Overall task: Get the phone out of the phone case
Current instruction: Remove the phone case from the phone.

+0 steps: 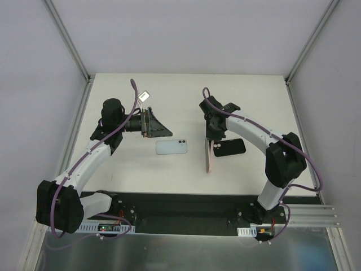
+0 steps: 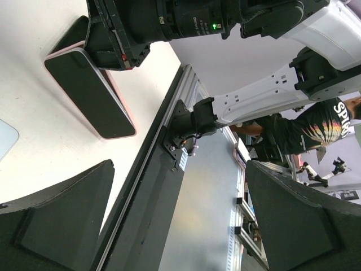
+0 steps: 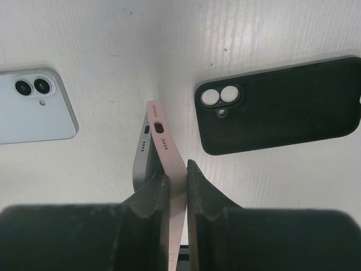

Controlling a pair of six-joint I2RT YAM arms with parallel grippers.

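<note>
The pink phone case (image 3: 169, 151) stands on its long edge on the table, and my right gripper (image 3: 175, 169) is shut on its wall from above. The grey phone (image 3: 140, 153) has come away from the case at its port end, with a gap between them there. From above, the case (image 1: 208, 158) shows as a thin upright strip under the right gripper (image 1: 211, 139). The left wrist view shows the phone's dark screen (image 2: 84, 90) inside the pink rim (image 2: 125, 113). My left gripper (image 1: 162, 129) hangs open above the table to the left, holding nothing.
A light blue phone (image 1: 171, 147) lies face down left of the case. A black case or phone (image 1: 230, 148) lies just right of it. The table's dark front rail (image 1: 186, 206) runs below them. Bare tabletop lies behind both arms.
</note>
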